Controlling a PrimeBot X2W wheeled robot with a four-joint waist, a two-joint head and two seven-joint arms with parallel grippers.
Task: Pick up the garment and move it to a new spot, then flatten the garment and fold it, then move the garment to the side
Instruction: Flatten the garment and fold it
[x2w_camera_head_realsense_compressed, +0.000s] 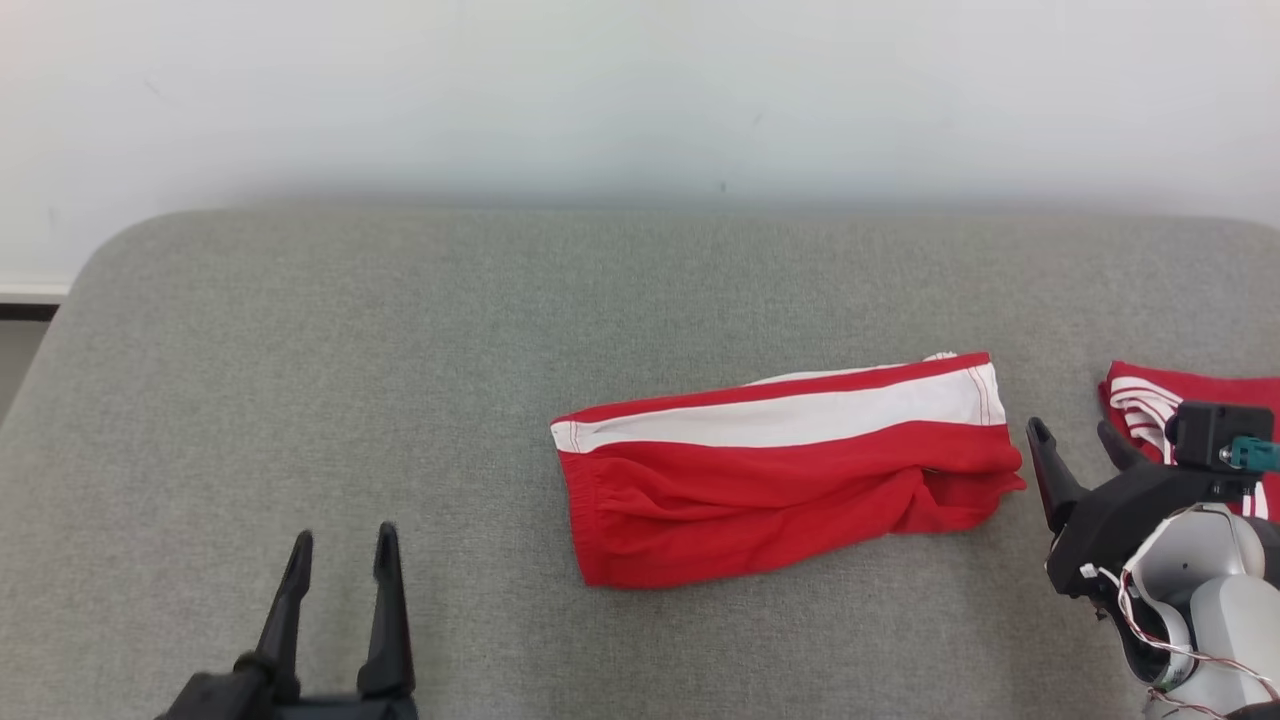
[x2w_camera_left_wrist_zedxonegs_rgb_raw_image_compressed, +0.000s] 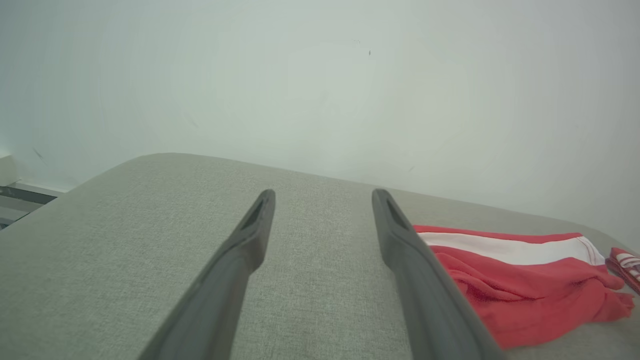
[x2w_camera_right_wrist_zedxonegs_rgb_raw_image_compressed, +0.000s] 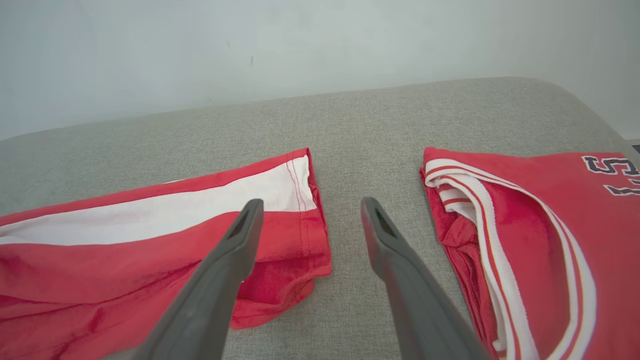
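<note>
Garment (x2w_camera_head_realsense_compressed: 790, 470) lies on grey cushion (x2w_camera_head_realsense_compressed: 400, 350), white wall (x2w_camera_head_realsense_compressed: 640, 90) behind.

Two red pieces of clothing lay on one grey padded surface (x2w_camera_head_realsense_compressed: 400, 350): one folded garment (x2w_camera_head_realsense_compressed: 790, 470) with a white stripe at the centre of the frame, and one jersey (x2w_camera_head_realsense_compressed: 1135, 395) at the right edge. Two grippers showed, the left gripper (x2w_camera_head_realsense_compressed: 345, 537) at lower left and the right gripper (x2w_camera_head_realsense_compressed: 1072, 428) at lower right, each with two dark fingers (x2w_camera_head_realsense_compressed: 385, 600), four in all. One pale wall (x2w_camera_head_realsense_compressed: 640, 90) ran across the top.
</note>
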